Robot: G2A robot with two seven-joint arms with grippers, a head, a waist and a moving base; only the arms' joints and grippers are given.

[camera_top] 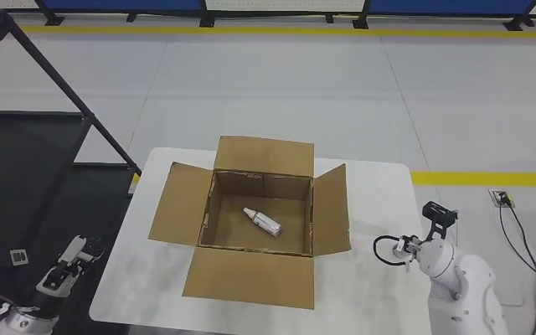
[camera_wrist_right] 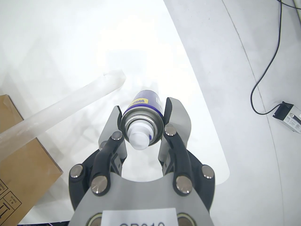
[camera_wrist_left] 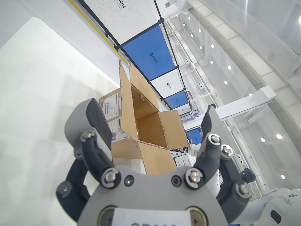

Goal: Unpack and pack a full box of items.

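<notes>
An open cardboard box [camera_top: 251, 276] stands mid-table with all flaps folded out. A small white bottle [camera_top: 262, 222] lies on its floor. My right gripper [camera_wrist_right: 143, 112] is near the table's right edge, shut on a blue spray can [camera_wrist_right: 144, 108] with a white cap, a finger on each side of it. In the top view that arm [camera_top: 435, 255] sits right of the box. My left gripper [camera_wrist_left: 152, 121] is open with nothing between its fingers, and the box [camera_wrist_left: 150, 123] is some way ahead of it. That arm [camera_top: 67, 261] hangs off the table's front left corner.
A pale translucent long bar [camera_wrist_right: 70, 109] runs from the box's corner [camera_wrist_right: 21, 156] toward the can. The white table [camera_top: 377, 193] has bare room on both sides of the box. A black frame [camera_top: 67, 100] stands to the left, and cables with a small adapter [camera_wrist_right: 289, 116] lie on the floor.
</notes>
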